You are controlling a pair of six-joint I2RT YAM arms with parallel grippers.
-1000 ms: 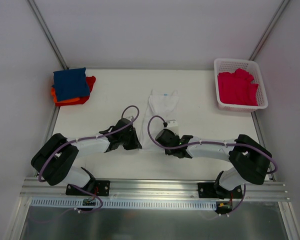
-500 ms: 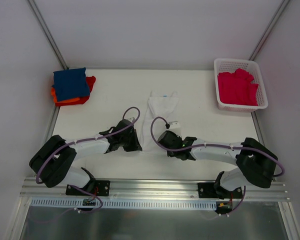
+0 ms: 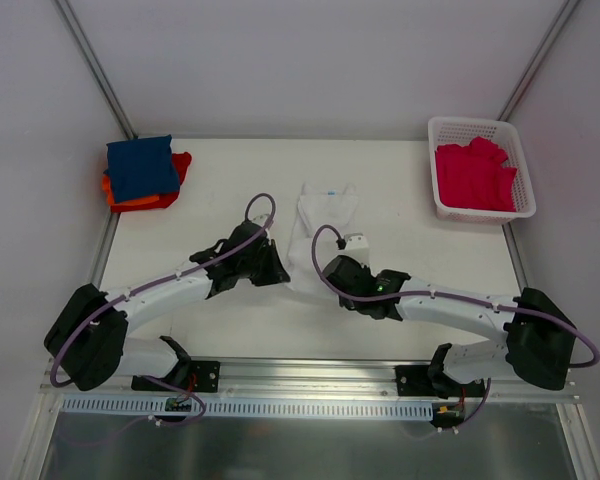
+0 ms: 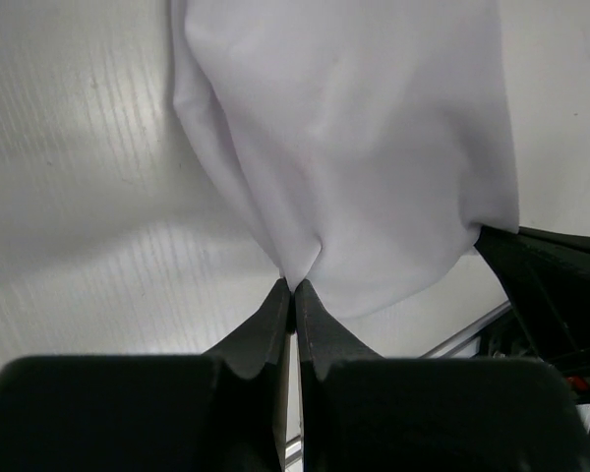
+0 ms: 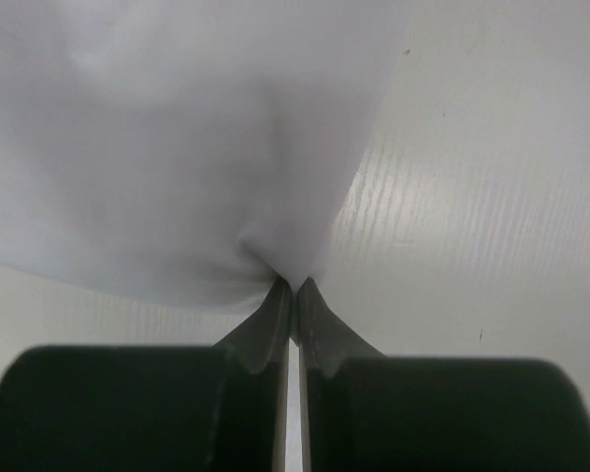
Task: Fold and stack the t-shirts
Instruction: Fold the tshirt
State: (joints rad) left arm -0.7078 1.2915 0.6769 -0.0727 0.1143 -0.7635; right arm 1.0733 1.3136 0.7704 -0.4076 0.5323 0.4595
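White t-shirt [image 3: 323, 215] is getting pinched from both sides

The left gripper [image 4: 293, 287] and right gripper [image 5: 293, 285] are each clamping tight on its near edge while it's lying mid table [image 3: 210, 205], and the navy t-shirt [image 3: 140, 165] is sitting folded on the orange-red t-shirt [image 3: 140, 204] in the far-left corner.

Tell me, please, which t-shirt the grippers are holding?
The white one, pinched by the left gripper and right gripper; the navy and orange lie stacked, the crimson in the basket.
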